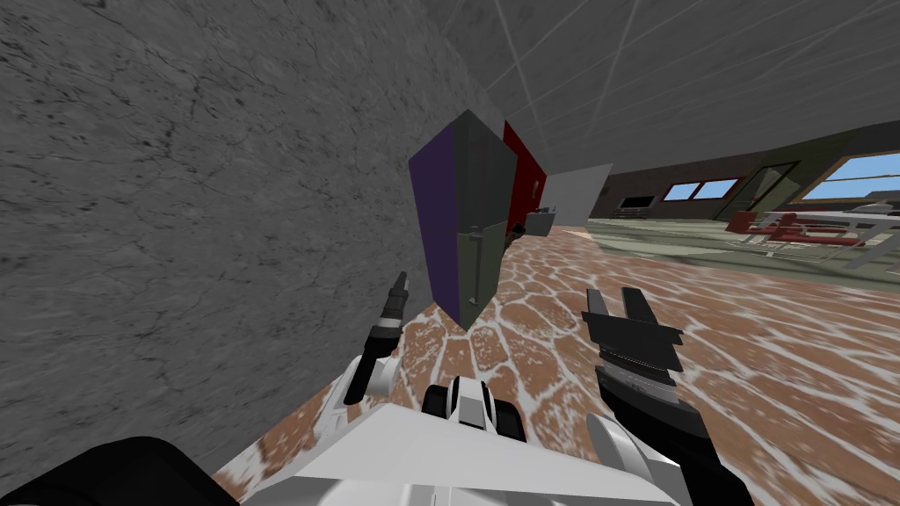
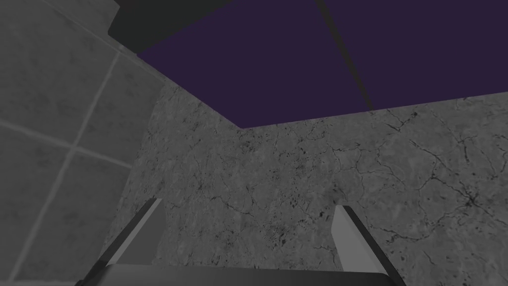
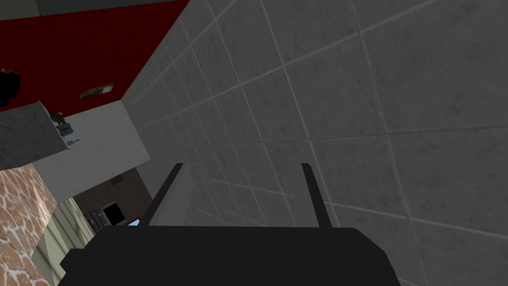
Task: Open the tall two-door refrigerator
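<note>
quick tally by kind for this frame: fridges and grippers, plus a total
Refrigerator: 1, purple side, dark grey front
Grippers: 2, left gripper and right gripper, both open
Total: 3

Grey cracked wall (image 1: 176, 220), brown cobbled floor (image 1: 747, 369)

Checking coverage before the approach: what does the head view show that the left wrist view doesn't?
Head, not left wrist: the grey door front of the refrigerator with its handles, the open right gripper, the brown stone-patterned floor. Left wrist, not head: the left gripper from behind, its fingers standing apart, open, against the wall. Both: the refrigerator's purple side and that grey cracked wall.
</note>
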Robot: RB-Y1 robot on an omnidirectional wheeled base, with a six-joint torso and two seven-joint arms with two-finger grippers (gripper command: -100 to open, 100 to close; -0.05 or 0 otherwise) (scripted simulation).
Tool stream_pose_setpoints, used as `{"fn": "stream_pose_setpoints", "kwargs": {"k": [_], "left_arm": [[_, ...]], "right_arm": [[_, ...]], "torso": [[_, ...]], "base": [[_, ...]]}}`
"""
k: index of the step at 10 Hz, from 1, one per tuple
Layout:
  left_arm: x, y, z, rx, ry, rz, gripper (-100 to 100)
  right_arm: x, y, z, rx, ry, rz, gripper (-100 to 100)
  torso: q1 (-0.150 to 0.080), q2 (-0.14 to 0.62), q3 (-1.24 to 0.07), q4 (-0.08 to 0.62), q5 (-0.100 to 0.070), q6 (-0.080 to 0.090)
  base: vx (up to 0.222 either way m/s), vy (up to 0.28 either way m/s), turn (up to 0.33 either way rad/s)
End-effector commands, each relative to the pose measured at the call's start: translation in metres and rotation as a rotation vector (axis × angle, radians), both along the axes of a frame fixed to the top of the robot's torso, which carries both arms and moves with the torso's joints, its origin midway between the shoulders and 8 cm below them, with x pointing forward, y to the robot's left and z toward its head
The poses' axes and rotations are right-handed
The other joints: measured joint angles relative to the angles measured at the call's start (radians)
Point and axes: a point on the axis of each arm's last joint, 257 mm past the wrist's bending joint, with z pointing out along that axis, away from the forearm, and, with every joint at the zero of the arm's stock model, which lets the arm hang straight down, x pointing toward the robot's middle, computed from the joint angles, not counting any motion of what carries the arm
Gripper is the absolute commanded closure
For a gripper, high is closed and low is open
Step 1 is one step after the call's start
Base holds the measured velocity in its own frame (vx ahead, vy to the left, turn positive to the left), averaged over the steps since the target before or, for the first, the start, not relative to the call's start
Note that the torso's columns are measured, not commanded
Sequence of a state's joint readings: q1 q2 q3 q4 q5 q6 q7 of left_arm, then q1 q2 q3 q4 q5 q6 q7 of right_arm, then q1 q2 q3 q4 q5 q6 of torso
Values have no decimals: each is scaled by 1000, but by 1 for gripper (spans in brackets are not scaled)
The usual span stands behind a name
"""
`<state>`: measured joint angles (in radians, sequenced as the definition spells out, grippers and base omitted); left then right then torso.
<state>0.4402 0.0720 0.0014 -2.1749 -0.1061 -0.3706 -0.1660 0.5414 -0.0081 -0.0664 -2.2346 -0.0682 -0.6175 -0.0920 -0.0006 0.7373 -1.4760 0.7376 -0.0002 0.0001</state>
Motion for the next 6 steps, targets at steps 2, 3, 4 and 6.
{"fn": "stream_pose_setpoints", "kwargs": {"k": [2, 3, 4, 6], "left_arm": [[27, -6, -11, 53, 47, -31, -100], [35, -8, -14, 61, 60, -35, -100], [45, -9, -16, 66, 74, -38, -100], [65, -13, -20, 72, 99, -43, -100]], "right_arm": [[0, 0, 0, 0, 0, 0, 0], [0, 0, 0, 0, 0, 0, 0], [0, 0, 0, 0, 0, 0, 0], [0, 0, 0, 0, 0, 0, 0]], "torso": [[0, 0, 0, 0, 0, 0], [0, 1, 0, 0, 0, 0], [0, 1, 0, 0, 0, 0], [0, 1, 0, 0, 0, 0]], "base": [[5, -39, -19], [2, -43, -20], [4, -51, -24], [6, -54, -20]]}}
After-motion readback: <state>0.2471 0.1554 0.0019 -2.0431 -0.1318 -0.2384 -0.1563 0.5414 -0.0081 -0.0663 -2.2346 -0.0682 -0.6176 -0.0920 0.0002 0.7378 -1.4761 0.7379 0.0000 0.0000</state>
